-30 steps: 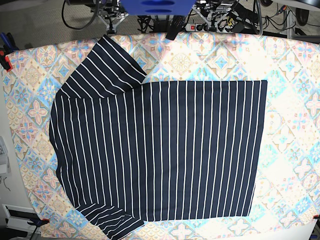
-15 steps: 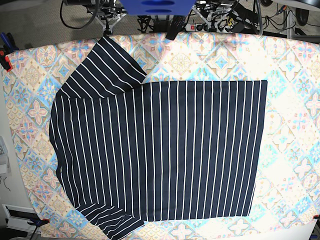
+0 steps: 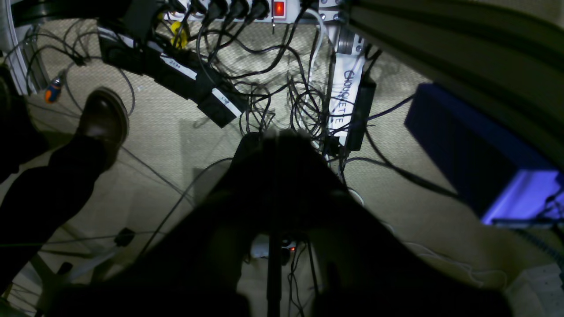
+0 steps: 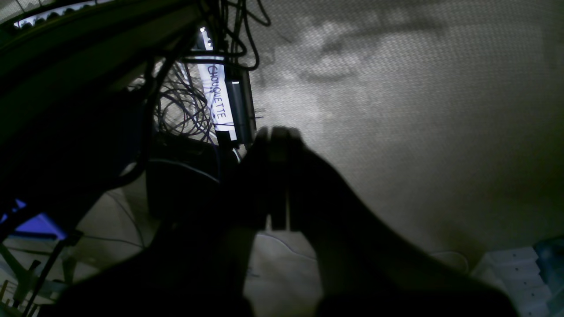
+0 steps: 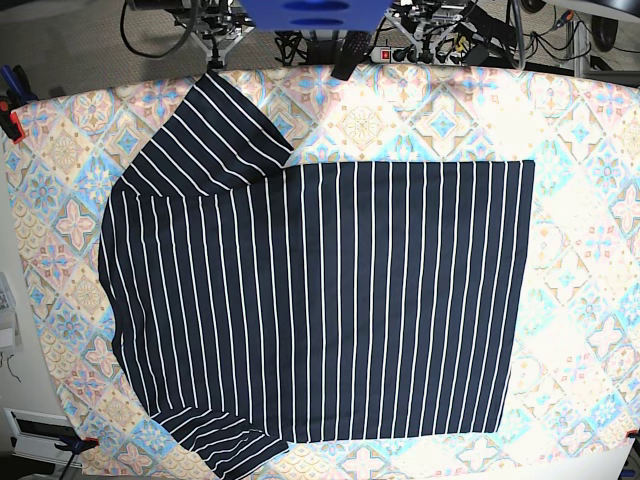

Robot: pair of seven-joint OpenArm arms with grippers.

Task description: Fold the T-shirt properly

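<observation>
**Striped shirt spread flat, both grippers at the top edge of the overhead frame**

In the base view both grippers show at the top edge. Both wrist views are dim and look down at carpeted floor, so the grippers appear only as dark silhouettes. The left gripper [image 3: 274, 138] rises from the bottom of its frame with its two fingers pressed together along a thin seam, nothing between them. The right gripper [image 4: 279, 132] looks the same, fingers closed against each other and empty, though the shadow there is heavy enough that fine detail is lost. Behind the left one lie tangled cables [image 3: 282, 101], a power strip [image 3: 246, 9] cut off by the top edge, and a brown shoe [image 3: 102, 121] at the left. A white label [image 4: 217, 99] with handwriting shows in the upper left of the right wrist view.

The T-shirt [image 5: 320, 300] fills the middle of the base frame, lying flat on the tablecloth [image 5: 590, 250]. Its straight hem runs down the right side, well clear of the frame's right edge. One sleeve reaches up toward the upper left, its tip nearly at the cloth's far edge; the other sits at the lower left, touching the bottom of the frame. The collar side at the left is hard to make out against the dark fabric.

Bare cloth is widest on the right and along the top centre; on the left only a narrow band remains. Red clamps [image 5: 10, 118] hold the cloth at the left edge.
</observation>
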